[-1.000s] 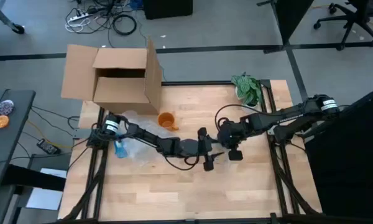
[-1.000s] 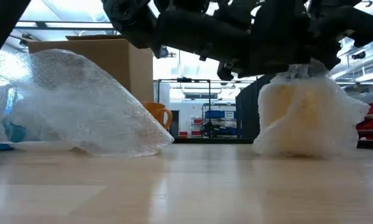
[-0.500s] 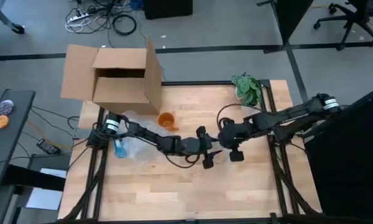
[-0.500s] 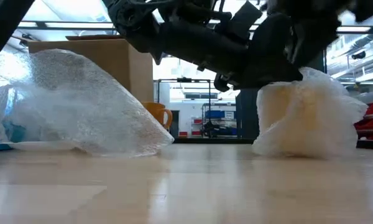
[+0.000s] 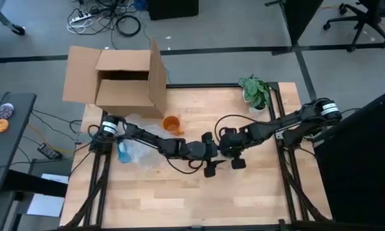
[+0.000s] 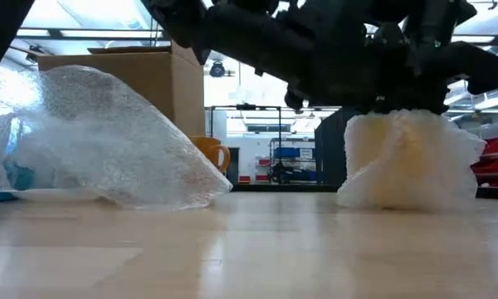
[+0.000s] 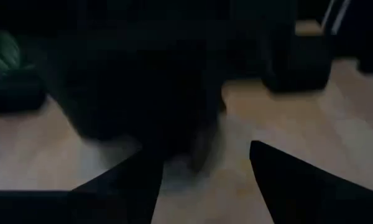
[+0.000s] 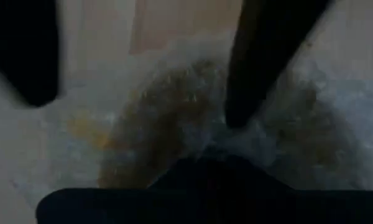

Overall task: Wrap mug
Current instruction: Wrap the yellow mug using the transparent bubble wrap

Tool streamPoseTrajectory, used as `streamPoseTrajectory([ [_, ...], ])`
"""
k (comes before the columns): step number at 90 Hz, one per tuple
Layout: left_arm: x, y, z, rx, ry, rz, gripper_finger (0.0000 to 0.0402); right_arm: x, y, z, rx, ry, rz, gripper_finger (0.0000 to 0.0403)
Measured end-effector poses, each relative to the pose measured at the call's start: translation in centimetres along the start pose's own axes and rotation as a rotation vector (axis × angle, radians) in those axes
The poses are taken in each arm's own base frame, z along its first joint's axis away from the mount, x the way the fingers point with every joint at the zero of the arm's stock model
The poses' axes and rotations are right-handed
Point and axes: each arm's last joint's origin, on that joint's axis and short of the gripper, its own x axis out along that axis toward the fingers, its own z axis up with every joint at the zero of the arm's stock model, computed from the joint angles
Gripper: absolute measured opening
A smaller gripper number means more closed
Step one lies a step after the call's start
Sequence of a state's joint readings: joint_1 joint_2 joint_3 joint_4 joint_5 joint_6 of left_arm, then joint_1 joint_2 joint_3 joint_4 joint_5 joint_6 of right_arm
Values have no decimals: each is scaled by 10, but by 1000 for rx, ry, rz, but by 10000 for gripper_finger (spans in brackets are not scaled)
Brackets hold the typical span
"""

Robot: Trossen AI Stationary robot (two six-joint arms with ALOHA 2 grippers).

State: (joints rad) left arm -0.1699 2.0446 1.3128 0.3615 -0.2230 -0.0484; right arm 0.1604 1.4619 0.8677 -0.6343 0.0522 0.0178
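The mug, yellowish inside its bubble wrap (image 6: 407, 162), stands on its base at the table's middle; the high view hides it under both grippers. My right gripper (image 8: 137, 99) hangs over it, pointing down and open, one finger on the wrap (image 8: 174, 130) and one beside it. My left gripper (image 7: 202, 180) is open, level, just left of the bundle, aimed at a bit of wrap (image 7: 193, 158), and touches nothing that I can see. In the high view the left gripper (image 5: 210, 165) and the right gripper (image 5: 230, 153) almost meet. My right gripper comes from above, fingers pointing down. One fingertip (image 8: 239, 115) rests on the bubble wrap at the bundle's top (image 8: 205, 134). The other finger (image 8: 31, 68) stands outside the bundle, over the table. The bundle stays upright on the table.
A loose heap of bubble wrap (image 6: 100, 141) with a blue thing (image 5: 122, 153) lies at the left. An orange mug (image 5: 172, 123) stands behind the middle. An open cardboard box (image 5: 119, 80) is at the far left, a plant (image 5: 255, 91) at the far right.
My right gripper has moved toward the table's left, rising and tipping on the way, then come down on the bundle's top. The wrap's raised top now sits lower. My left gripper has shifted a little toward the near edge.
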Motion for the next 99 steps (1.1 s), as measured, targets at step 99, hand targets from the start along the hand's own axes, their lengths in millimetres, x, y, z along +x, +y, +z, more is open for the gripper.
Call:
streamPoseTrajectory([
  [99, -57, -10, 4, 24, 405, -4, 223, 16, -5, 10, -14, 44, 36, 0],
])
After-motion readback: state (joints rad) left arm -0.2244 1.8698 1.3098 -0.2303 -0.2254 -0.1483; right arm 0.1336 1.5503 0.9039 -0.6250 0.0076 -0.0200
